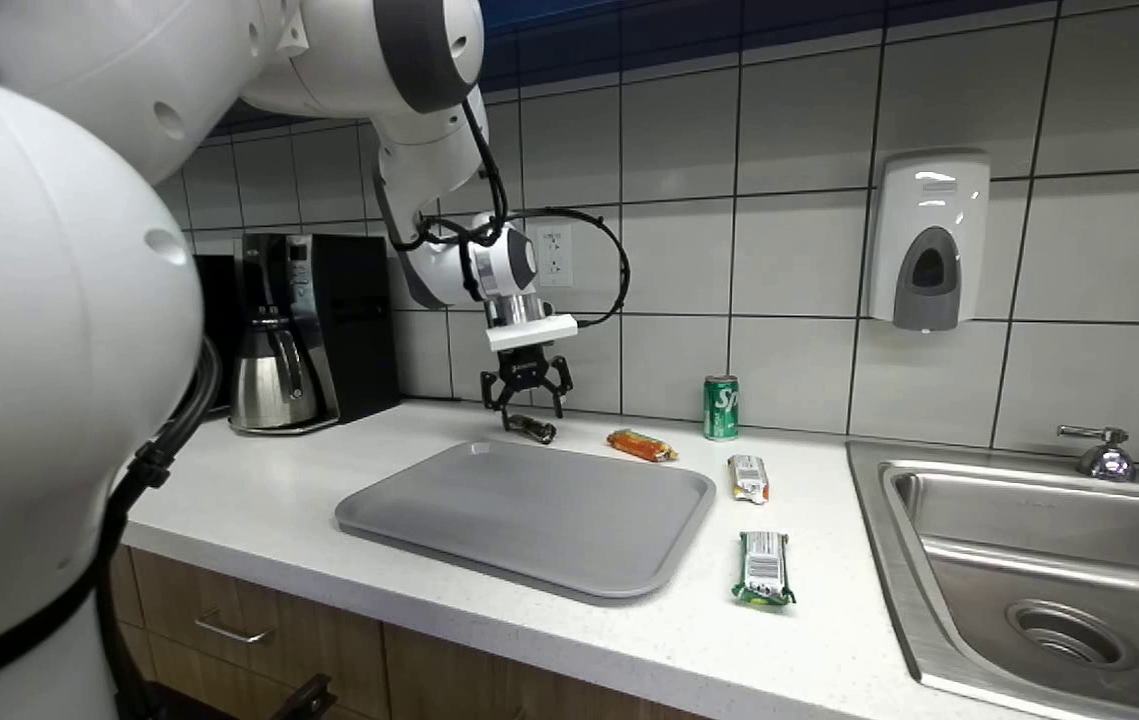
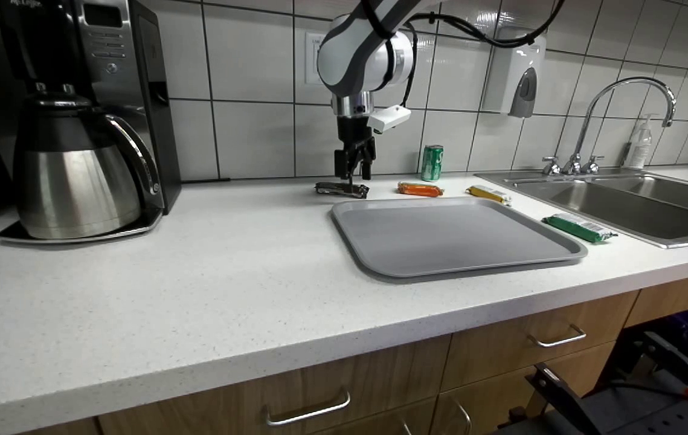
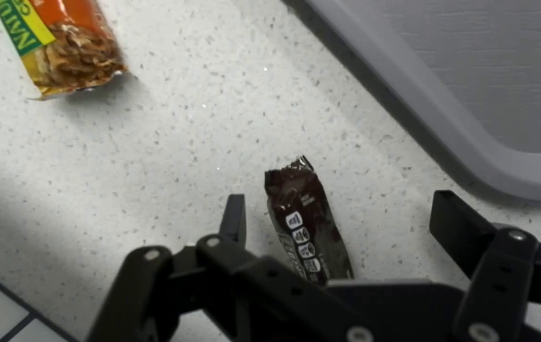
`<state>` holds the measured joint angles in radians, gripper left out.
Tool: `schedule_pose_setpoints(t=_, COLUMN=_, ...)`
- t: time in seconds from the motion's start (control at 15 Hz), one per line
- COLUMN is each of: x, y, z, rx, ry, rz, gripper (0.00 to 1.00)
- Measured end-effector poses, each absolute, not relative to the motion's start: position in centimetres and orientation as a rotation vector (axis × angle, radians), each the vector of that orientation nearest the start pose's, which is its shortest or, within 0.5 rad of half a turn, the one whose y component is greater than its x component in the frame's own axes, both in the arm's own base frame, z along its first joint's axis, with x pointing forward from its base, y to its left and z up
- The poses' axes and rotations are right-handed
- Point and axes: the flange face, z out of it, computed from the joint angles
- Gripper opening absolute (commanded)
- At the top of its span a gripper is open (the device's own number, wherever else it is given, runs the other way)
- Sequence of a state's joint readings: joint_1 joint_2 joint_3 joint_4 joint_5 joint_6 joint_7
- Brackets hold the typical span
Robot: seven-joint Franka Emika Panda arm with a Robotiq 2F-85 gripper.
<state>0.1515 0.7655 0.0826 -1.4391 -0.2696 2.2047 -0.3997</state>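
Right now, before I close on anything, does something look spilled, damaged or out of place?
Nothing stands out. The dark bar under the open gripper has a slightly crumpled end but no visible tear; the tray lies flat, the can stands upright, and I see no spill.

In an exterior view, the tray (image 1: pixel 529 515) lies mid-frame on the counter (image 1: pixel 259 490), the coffee maker (image 1: pixel 359 320) at left, the sink (image 1: pixel 894 540) lower right; in the wrist view, a bar (image 3: pixel 310 228) lies between the fingers (image 3: pixel 460 228) of the gripper (image 3: pixel 341 209).
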Motion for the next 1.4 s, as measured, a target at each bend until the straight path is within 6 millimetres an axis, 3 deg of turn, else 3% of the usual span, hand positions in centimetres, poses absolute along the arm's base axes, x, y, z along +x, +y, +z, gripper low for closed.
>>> schedule_pose_setpoints(t=0.67, x=73.6, y=16.3, z=22.3, rx=-3.054, ry=-1.254, rz=-0.052, gripper=1.00)
schedule_pose_setpoints(t=0.73, x=73.8, y=16.3, z=22.3, rx=-3.054, ry=-1.255, rz=-0.059, gripper=0.92)
schedule_pose_setpoints(t=0.8, x=73.9, y=16.4, z=22.3, rx=-3.054, ry=-1.255, rz=-0.065, gripper=0.74)
schedule_pose_setpoints(t=1.4, x=74.6, y=16.6, z=22.6, rx=-3.055, ry=-1.257, rz=-0.095, gripper=0.05)
